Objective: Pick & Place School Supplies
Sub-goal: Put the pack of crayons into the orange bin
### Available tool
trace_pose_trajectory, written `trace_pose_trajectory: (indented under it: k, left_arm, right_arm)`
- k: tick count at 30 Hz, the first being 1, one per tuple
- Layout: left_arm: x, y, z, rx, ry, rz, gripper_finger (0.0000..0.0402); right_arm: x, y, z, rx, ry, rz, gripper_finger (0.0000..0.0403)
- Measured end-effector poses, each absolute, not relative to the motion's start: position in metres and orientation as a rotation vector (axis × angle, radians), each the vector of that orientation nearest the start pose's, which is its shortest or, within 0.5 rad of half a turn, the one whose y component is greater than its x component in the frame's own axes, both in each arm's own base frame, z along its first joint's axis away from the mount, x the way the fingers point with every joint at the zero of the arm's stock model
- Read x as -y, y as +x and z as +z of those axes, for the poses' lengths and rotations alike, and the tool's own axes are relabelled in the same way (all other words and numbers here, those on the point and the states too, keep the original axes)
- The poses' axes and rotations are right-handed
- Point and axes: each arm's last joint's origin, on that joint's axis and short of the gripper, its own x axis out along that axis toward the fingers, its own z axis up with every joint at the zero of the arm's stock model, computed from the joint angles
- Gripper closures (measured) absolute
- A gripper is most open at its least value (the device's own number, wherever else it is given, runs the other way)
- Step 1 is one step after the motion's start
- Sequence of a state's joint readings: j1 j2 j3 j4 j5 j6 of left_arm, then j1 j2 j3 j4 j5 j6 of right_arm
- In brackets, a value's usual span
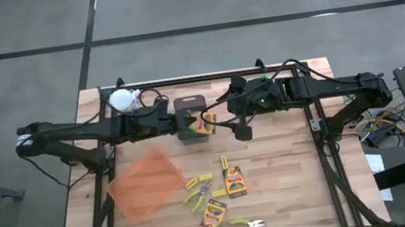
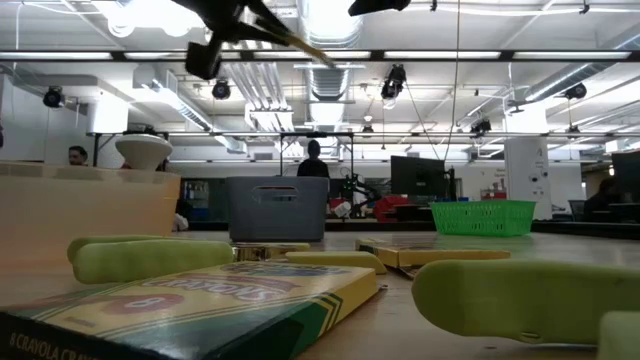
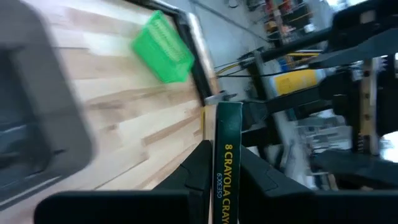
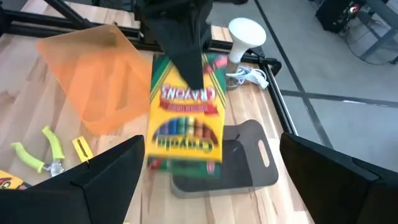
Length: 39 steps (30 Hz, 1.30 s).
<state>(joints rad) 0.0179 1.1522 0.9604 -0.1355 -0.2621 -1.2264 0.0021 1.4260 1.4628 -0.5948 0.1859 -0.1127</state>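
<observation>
- L gripper (image 4: 180,37) clamped on crayon box (image 4: 185,112), held in air just over black tray (image 4: 249,163)
- R gripper (image 1: 243,133) jaws wide, holding nothing, beside it
- Orange tray (image 1: 145,184) & green basket (image 3: 163,46): both empty

Bright ceiling strip lights (image 2: 330,60) flood the room evenly and glare white above the black tray (image 2: 277,208), the crayon box (image 2: 190,305) nearest the low camera is soft and out of focus, and the green tray (image 3: 163,46) is smeared by motion blur.
</observation>
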Motion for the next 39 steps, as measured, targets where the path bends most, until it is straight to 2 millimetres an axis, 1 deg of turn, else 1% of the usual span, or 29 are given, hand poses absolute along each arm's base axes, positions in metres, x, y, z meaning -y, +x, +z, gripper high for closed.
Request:
trace_pose_trajectory:
  k: [9,15,19,23,29,31,35,39]
  left_arm:
    - [-0.011,0.210,0.332,-0.245,-1.161,0.518,0.0359]
    - [-0.007,0.183,0.327,-0.438,-1.187,0.520,0.0361]
    - [-0.005,0.169,0.322,-0.551,-1.232,0.538,0.0360]
    - [-0.003,0.159,0.315,-0.673,-1.265,0.589,0.0361]
    - [-0.003,0.142,0.302,-0.848,-1.275,0.766,0.0359]
    - [-0.003,0.140,0.299,-0.879,-1.275,0.803,0.0359]
    - [-0.003,0.141,0.296,-0.893,-1.271,0.816,0.0360]
    - [-0.003,0.143,0.286,-0.926,-1.261,0.847,0.0358]
  right_arm:
    - [0.005,0.306,0.383,-0.567,-0.162,-0.147,0.0032]
    - [0.005,0.306,0.383,-0.567,-0.162,-0.147,0.0032]
    - [0.005,0.306,0.383,-0.567,-0.164,-0.147,0.0032]
    - [0.005,0.306,0.383,-0.567,-0.164,-0.147,0.0032]
    - [0.005,0.306,0.383,-0.567,-0.165,-0.147,0.0032]
    - [0.005,0.306,0.383,-0.566,-0.164,-0.147,0.0032]
    - [0.005,0.306,0.383,-0.567,-0.164,-0.147,0.0032]
    - [0.005,0.306,0.383,-0.567,-0.163,-0.147,0.0032]
